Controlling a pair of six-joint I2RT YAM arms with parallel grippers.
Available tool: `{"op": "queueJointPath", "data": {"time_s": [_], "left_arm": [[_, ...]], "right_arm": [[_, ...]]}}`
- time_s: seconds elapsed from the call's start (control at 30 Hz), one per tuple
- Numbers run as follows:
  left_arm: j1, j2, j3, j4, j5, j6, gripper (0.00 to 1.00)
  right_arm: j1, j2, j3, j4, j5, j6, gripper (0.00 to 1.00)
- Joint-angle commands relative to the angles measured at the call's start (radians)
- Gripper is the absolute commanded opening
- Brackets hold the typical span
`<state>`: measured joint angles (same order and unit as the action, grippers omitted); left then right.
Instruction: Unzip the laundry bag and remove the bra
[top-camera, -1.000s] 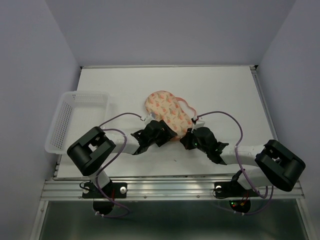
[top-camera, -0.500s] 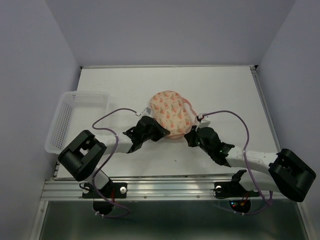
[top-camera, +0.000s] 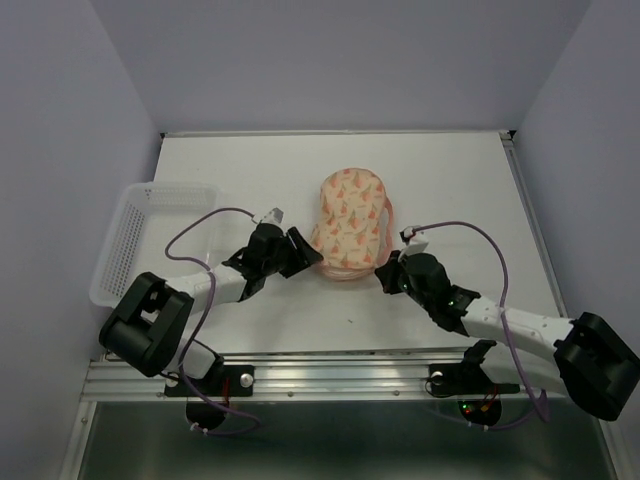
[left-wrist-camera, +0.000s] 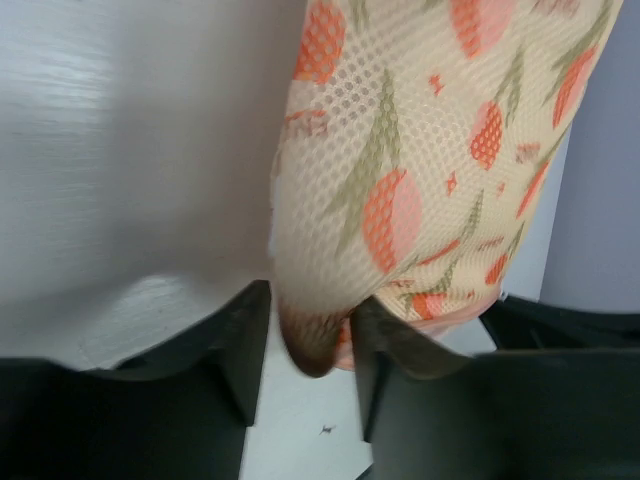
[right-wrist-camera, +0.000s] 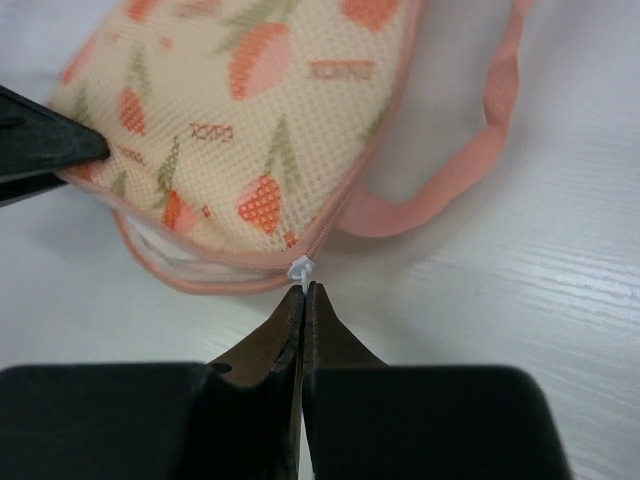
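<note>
The peach-pink laundry bag (top-camera: 350, 220) with orange print lies mid-table, its pink loop (top-camera: 384, 212) on the right. My left gripper (top-camera: 303, 255) is partly open at the bag's left edge; in the left wrist view the fabric (left-wrist-camera: 400, 180) bulges between the two fingers. My right gripper (top-camera: 384, 272) is shut on the small white zipper pull (right-wrist-camera: 302, 268) at the bag's near rim. The zipper (right-wrist-camera: 200, 272) is open along the near-left side, showing white inside. The bra cannot be made out as such.
A clear mesh basket (top-camera: 125, 245) stands at the table's left edge. The table's front edge and the metal rail (top-camera: 340, 375) run just below the arms. A small dark speck (top-camera: 349, 321) lies on the white tabletop.
The bag has turned and shifted up and right over the last second. Both arms have drawn back a little, the left gripper moving left and up, the right staying at the bag's rim.
</note>
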<state>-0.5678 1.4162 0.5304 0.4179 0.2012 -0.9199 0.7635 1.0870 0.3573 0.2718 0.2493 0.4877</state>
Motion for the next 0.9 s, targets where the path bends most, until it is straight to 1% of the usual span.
{"op": "queueJointPath", "data": {"time_s": [0.0, 0.03, 0.07, 0.17, 0.2, 0.33, 0.37, 0.43, 0.47, 0.5, 0.6, 0.7, 0.8, 0.83, 0.87], "left_arm": [[0.066, -0.017, 0.019, -0.070, -0.136, 0.061, 0.67], [0.068, -0.017, 0.022, -0.061, -0.123, 0.043, 0.75], [0.065, -0.017, 0.022, -0.039, -0.111, 0.033, 0.85], [0.051, -0.025, 0.020, -0.024, -0.088, 0.004, 0.99], [0.045, -0.029, 0.017, -0.021, -0.086, -0.003, 0.99], [-0.016, -0.054, 0.002, -0.005, -0.098, -0.060, 0.99], [-0.058, -0.057, 0.002, 0.001, -0.106, -0.074, 0.99], [-0.099, -0.046, 0.014, 0.007, -0.126, -0.115, 0.99], [-0.134, -0.027, 0.019, 0.021, -0.129, -0.134, 0.99], [-0.147, -0.013, 0.026, 0.024, -0.138, -0.143, 0.99], [-0.173, 0.048, 0.065, 0.047, -0.140, -0.166, 0.98], [-0.185, 0.116, 0.094, 0.071, -0.140, -0.177, 0.95], [-0.188, 0.177, 0.128, 0.081, -0.140, -0.189, 0.87], [-0.190, 0.191, 0.141, 0.084, -0.140, -0.189, 0.83], [-0.190, 0.202, 0.148, 0.085, -0.140, -0.191, 0.72]], "right_arm": [[-0.039, 0.020, 0.002, -0.025, 0.007, -0.046, 0.01], [-0.039, 0.034, 0.003, -0.013, -0.007, -0.035, 0.01], [-0.039, 0.063, 0.005, 0.003, -0.036, -0.029, 0.01], [-0.039, 0.118, 0.009, 0.084, -0.067, -0.008, 0.01], [-0.039, 0.131, 0.011, 0.096, -0.071, -0.003, 0.01], [-0.029, 0.191, 0.035, 0.141, -0.103, 0.018, 0.01], [-0.029, 0.203, 0.046, 0.147, -0.110, 0.028, 0.01], [-0.010, 0.232, 0.058, 0.164, -0.120, 0.034, 0.01], [-0.010, 0.240, 0.069, 0.167, -0.122, 0.037, 0.01], [0.000, 0.249, 0.074, 0.171, -0.120, 0.037, 0.01], [0.022, 0.274, 0.092, 0.175, -0.120, 0.040, 0.01], [0.033, 0.280, 0.098, 0.181, -0.123, 0.046, 0.01], [0.033, 0.280, 0.097, 0.190, -0.127, 0.049, 0.01], [0.033, 0.280, 0.095, 0.191, -0.128, 0.052, 0.01], [0.033, 0.280, 0.095, 0.191, -0.130, 0.054, 0.01]]}}
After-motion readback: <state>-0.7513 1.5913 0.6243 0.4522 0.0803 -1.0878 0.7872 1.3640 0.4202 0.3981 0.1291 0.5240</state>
